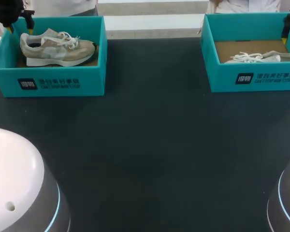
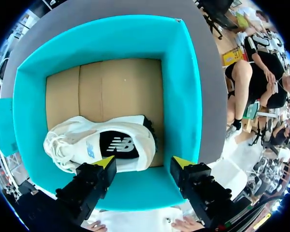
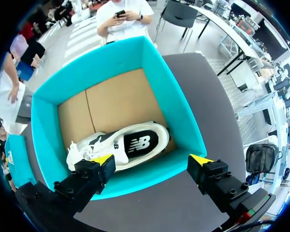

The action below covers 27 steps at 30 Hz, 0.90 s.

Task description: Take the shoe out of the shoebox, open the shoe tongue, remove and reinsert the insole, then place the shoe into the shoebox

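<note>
Shoe [image 2: 72, 145] insole [image 2: 118, 145] shows from wrists; left claw [image 2: 144, 162] and right claw [image 3: 152, 160] gape empty.

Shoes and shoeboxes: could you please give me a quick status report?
Both open, nothing held: left gripper over left shoebox, right gripper over right shoebox. Inside them, left shoe and right shoe. No obstruction seen.

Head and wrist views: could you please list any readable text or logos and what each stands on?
Left turquoise cardboard shoebox, front wall: dark square emblem and dark lettering, too small to read.
Right turquoise cardboard shoebox, front wall: same print, too blurred.
Left beige shoe's black insole patch: white logo, no words.
Right beige shoe's black insole patch: likewise.
</note>
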{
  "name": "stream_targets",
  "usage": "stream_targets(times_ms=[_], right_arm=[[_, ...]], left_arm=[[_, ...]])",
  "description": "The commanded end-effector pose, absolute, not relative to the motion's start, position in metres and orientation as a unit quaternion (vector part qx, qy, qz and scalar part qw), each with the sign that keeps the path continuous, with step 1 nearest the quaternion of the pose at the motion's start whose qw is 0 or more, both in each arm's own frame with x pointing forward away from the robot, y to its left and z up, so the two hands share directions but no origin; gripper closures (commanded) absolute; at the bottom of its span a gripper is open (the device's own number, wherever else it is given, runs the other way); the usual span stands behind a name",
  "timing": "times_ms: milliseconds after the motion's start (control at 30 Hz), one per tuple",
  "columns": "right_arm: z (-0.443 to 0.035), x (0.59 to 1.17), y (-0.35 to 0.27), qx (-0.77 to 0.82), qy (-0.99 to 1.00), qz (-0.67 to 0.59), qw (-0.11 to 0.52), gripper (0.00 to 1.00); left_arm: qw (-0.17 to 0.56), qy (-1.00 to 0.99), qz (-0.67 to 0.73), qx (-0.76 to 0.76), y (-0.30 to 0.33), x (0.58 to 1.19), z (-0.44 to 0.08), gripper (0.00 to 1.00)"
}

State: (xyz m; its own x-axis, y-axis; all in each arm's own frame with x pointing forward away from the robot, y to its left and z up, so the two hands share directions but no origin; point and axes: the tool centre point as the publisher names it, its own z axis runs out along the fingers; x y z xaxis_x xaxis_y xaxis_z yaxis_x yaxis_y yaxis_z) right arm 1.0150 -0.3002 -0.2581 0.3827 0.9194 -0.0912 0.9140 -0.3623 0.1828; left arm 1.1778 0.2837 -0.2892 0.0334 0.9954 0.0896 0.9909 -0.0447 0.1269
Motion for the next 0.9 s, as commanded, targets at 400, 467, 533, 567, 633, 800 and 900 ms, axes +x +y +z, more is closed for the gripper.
stream_targets(times_ms=[400,467,533,567,633,800,900], right_arm=[[-0.258,1.016,-0.300,0.825,0.555,0.013,0.101,0.00],[-0.258,1.016,-0.300,0.825,0.555,0.013,0.101,0.00],[-0.258,1.016,-0.300,0.825,0.555,0.013,0.101,0.00],[-0.258,1.016,-0.300,0.825,0.555,0.013,0.101,0.00],[-0.258,1.016,-0.300,0.825,0.555,0.013,0.101,0.00],[-0.258,1.016,-0.300,0.825,0.555,0.013,0.101,0.00],[-0.258,1.016,-0.300,0.825,0.555,0.013,0.101,0.00]], left_arm=[[0.000,0.690,0.057,0.722,0.291,1.189,-0.328,0.36],[-0.004,0.693,0.056,0.719,0.291,1.190,-0.332,0.40],[-0.012,0.694,0.053,0.718,0.292,1.191,-0.337,0.47],[-0.015,0.694,0.054,0.718,0.292,1.191,-0.341,0.48],[-0.023,0.694,0.053,0.717,0.293,1.190,-0.347,0.51],[-0.035,0.697,0.057,0.713,0.295,1.189,-0.359,0.65],[-0.039,0.693,0.069,0.716,0.297,1.186,-0.356,1.00]])
